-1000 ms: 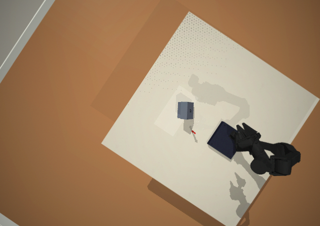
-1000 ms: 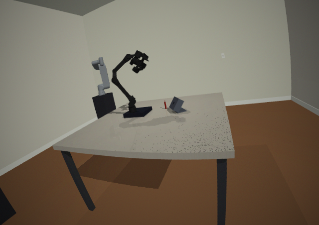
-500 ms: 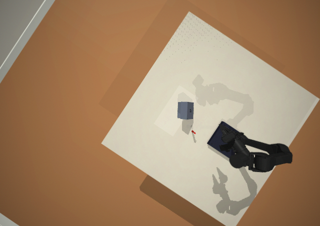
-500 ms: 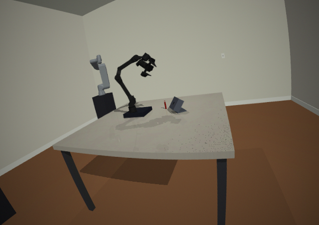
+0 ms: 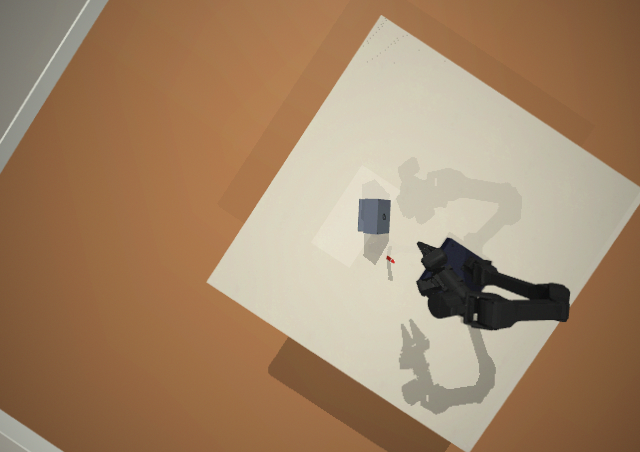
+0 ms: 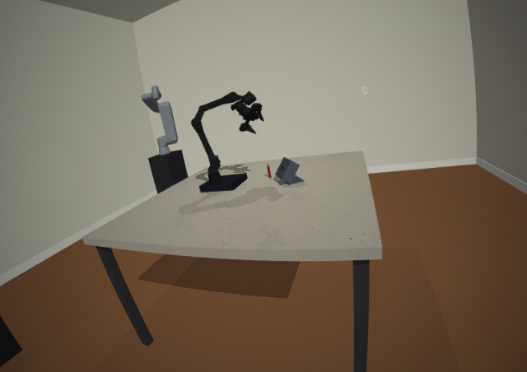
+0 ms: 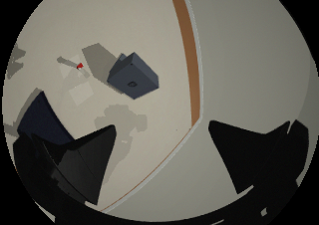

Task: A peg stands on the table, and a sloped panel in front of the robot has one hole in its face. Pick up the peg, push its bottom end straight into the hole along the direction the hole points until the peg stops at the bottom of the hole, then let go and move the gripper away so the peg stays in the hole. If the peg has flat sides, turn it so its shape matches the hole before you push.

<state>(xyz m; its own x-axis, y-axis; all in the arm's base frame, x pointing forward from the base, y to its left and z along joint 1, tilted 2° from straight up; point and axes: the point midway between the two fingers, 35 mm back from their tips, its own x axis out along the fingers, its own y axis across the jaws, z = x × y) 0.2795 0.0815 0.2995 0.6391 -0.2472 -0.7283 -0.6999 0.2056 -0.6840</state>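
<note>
Peg, red: upright, ungrasped. Claw: fingers spread, nothing held. Block, sloped: hole unfilled. Grasping, insertion, release: all left to be done.

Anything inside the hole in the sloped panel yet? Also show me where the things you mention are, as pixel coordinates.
Nothing shows in the hole (image 5: pixel 384 216) (image 6: pixel 282 168) (image 7: pixel 132 84), just a dark opening; its depth is too dark to see. The red peg (image 5: pixel 390 259) (image 6: pixel 268 170) (image 7: pixel 80 66) stands outside, beside the panel (image 5: pixel 369 215) (image 6: pixel 289 170) (image 7: pixel 142 76).

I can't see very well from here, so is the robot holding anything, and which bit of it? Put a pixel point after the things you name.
Nothing is held: the gripper (image 5: pixel 419 264) (image 6: pixel 258 126) (image 7: pixel 162 128) is open, and the red peg (image 5: pixel 390 259) (image 6: pixel 268 170) (image 7: pixel 80 66) stands on the table.
</note>
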